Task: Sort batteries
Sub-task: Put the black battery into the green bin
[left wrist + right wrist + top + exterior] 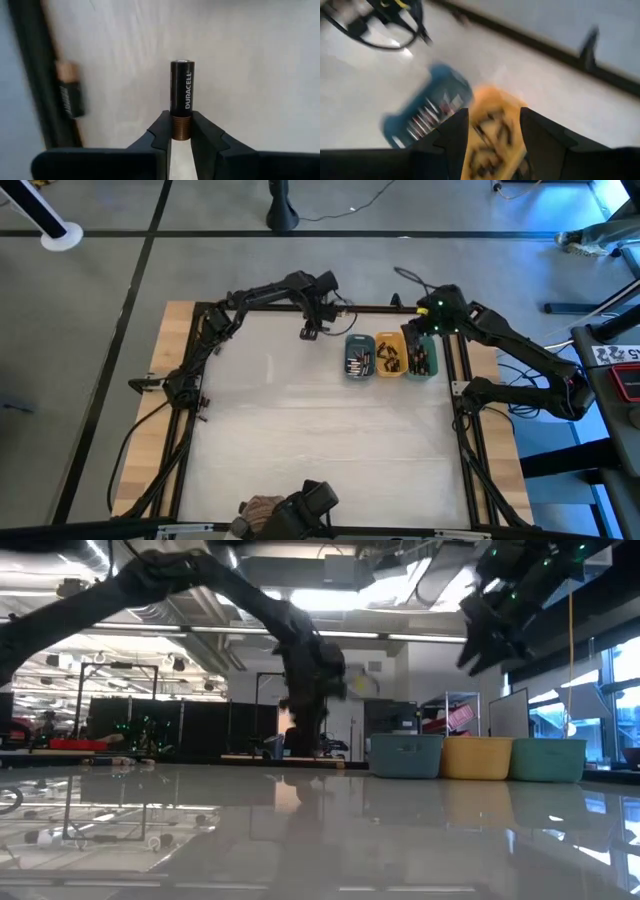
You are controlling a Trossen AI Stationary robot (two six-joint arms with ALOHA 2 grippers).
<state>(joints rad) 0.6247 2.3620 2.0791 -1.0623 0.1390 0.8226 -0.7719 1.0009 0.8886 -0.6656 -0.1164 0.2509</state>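
My left gripper [309, 332] is near the table's far edge, left of the trays, shut on a black and copper battery [181, 85]. A second battery [69, 92] lies on the white tabletop beside the dark frame rail. Three small trays stand in a row at the far right: blue [359, 356], orange [390, 355] and green [422, 356], each with batteries inside. My right gripper [495, 117] hangs open above the orange tray [495, 137] with nothing between its fingers. My left gripper pinches the battery's copper-coloured end [181, 129] between its two fingertips. The fingers come steeply from above, and the battery sticks out past them in line with the fingers. Whether its black end touches the table, I cannot tell.
The tabletop [320, 440] is white and glossy, with dark frame rails along its edges. Something dark and brown juts in at the near edge. In the low view the three trays [478, 757] stand right of the left arm [305, 670].
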